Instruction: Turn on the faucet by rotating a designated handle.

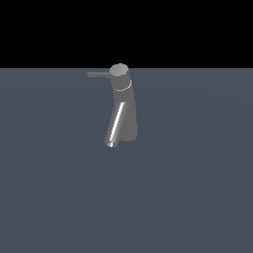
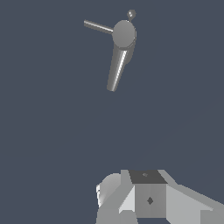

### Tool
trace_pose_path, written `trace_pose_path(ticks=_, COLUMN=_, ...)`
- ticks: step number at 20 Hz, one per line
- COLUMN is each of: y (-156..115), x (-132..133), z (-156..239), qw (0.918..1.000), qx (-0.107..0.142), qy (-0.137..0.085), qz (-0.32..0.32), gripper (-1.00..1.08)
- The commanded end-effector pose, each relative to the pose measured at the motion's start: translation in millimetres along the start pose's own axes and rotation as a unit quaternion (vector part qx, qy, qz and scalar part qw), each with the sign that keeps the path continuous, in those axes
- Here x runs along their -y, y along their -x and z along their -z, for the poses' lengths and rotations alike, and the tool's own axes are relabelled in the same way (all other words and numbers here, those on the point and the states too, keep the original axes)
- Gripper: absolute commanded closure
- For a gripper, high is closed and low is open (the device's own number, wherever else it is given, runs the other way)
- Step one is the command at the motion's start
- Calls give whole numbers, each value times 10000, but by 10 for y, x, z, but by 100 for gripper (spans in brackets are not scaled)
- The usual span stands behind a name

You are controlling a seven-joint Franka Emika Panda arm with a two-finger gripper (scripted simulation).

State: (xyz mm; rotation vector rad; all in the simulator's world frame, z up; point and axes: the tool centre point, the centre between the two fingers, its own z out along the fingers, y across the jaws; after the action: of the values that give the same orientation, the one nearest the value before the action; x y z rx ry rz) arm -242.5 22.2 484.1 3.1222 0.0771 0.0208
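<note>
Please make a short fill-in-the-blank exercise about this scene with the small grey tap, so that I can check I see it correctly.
1. In the exterior view, the thin straight grey rod handle points toward that view's ____.
2. The handle juts from the cylindrical ____ of the small grey metallic faucet.
3. The bright highlight lies on the slanted ____.
4. In the exterior view, the robot arm is ____ visible.

Missing words: left; cap; spout; not

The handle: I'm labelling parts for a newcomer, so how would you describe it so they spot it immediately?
On the flat blue-grey floor stands one small grey faucet. At its top sits a round cap; the handle is the thin straight rod sticking out level from that cap toward the exterior view's left. Unlike the spout, it is dull and horizontal, not slanted downward with a bright streak.
</note>
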Motion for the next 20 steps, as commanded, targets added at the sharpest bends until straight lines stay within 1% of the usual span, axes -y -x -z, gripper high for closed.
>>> trace_pose_path(ticks=1, y=0, x=0, z=0, qw=10000, qx=0, qy=0, qz=0, gripper=108)
trace_pose_path(ticks=8, y=-21, x=-62, z=110, qw=9999, qx=-98, qy=12, qz=77, gripper=108)
trace_pose_path(ticks=12, y=-21, x=-91, z=134, qw=9999, qx=-106, qy=20, qz=127, gripper=108)
trace_pose_path(ticks=16, y=-25, x=-75, z=135, qw=9999, qx=-123, qy=15, qz=90, gripper=108)
trace_pose_path(ticks=20, y=-50, x=-28, z=175, qw=9997, qx=-222, qy=-4, qz=-40, gripper=108)
